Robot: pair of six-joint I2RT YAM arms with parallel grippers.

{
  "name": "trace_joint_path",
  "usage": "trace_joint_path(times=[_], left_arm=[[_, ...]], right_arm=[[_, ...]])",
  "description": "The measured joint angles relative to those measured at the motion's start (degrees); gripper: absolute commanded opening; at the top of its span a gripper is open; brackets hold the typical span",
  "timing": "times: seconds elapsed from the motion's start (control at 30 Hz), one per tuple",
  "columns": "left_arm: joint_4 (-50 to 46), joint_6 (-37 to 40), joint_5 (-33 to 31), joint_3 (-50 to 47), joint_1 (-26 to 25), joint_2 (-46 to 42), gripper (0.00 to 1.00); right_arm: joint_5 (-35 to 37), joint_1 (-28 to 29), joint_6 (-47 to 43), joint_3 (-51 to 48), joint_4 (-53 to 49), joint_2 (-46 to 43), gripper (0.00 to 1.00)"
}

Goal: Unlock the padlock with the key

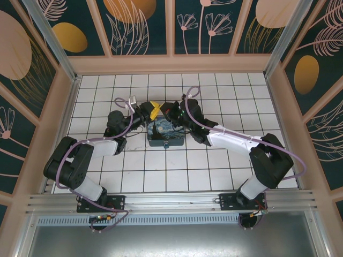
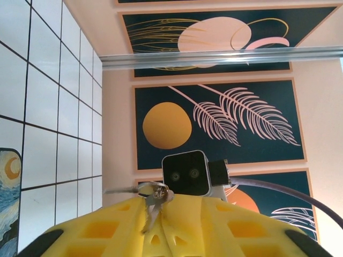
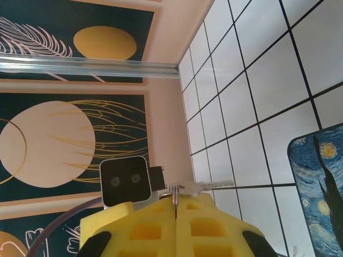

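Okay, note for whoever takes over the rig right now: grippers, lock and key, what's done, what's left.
Right gripper: shut on the key at its ring, near the painted box far edge.
Left gripper: pads beside the same key, grip unclear.
Padlock: seemingly the small bluish thing at the box's near edge, apart from the key.
Done: key lifted. Left: insert, turn.

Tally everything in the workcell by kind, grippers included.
grippers: 2 (left gripper, right gripper)
painted box: 1
padlock: 1, small, at the box's near edge
key: 1
Total: 5
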Motion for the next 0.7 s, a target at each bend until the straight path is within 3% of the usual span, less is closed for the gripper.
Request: trace_joint_path(times=[0.5, 0.7], left_arm=[[-0.61, 0.87, -1.11, -0.04, 0.0, 0.0, 0.0], [-0.9, 1.25, -1.29, -0.04, 0.0, 0.0, 0.0]], right_arm=[[0.22, -0.07, 0.79, -0.04, 0.22, 0.0, 0.0], [0.15, -0.04, 0.76, -0.26, 0.22, 0.0, 0.0]])
